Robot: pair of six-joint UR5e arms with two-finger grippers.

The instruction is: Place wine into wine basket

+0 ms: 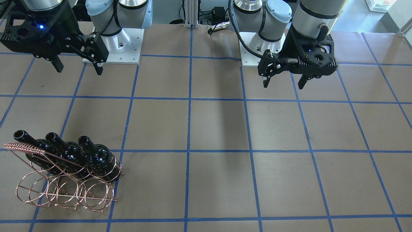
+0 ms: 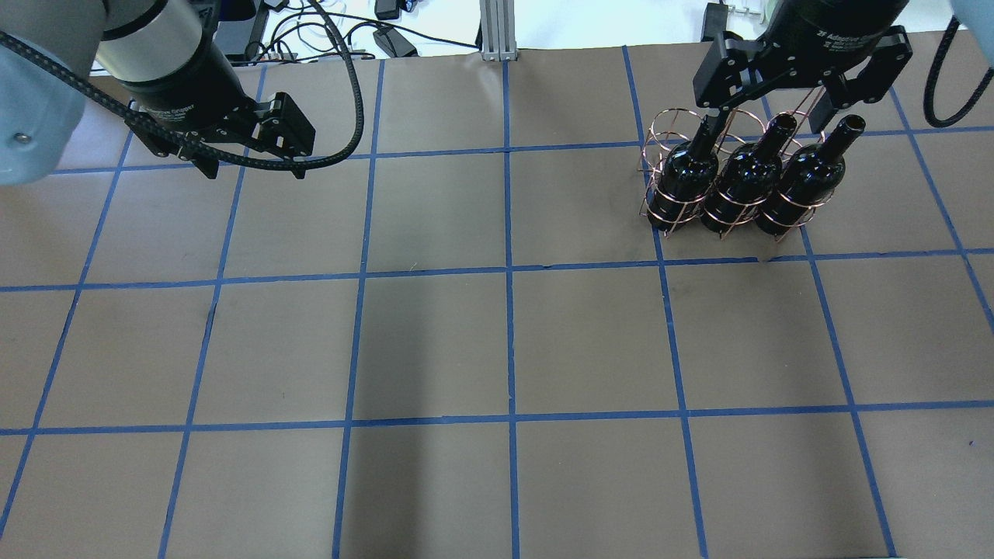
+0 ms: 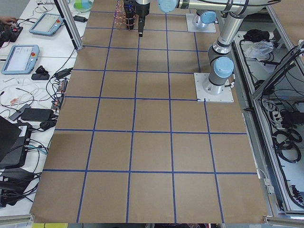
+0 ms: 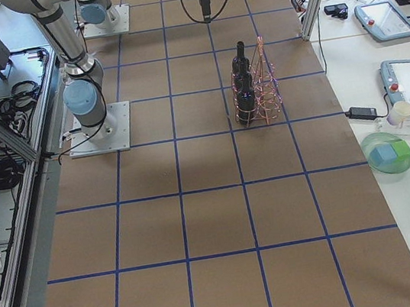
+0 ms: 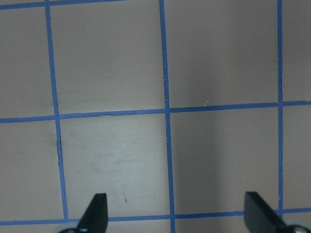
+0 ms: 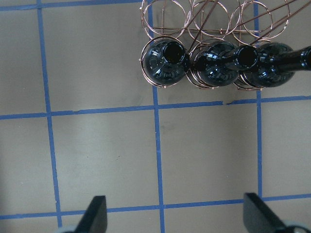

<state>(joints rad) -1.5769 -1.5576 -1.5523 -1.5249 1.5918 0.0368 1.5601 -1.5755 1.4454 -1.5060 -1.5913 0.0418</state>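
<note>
Brown paper crossed by blue tape covers the tabletop point(image 2: 435, 349). On the robot's right side of it, toward the operators' edge, stands the copper-wire wine basket point(image 1: 24, 148). Three near-black wine bottles point(image 2: 744, 180) sit side by side in its ring row nearer the robot, long axes vertical, mouths pointing up. The right gripper point(image 1: 79, 70) hangs above the paper on the robot's side of the basket, fingers wide apart. The left gripper point(image 1: 284, 85), well away, is likewise spread.

- right gripper point(image 2: 769, 116), overhead view: no readable print on body.
- left gripper point(image 2: 252, 159): no readable print either.
</note>
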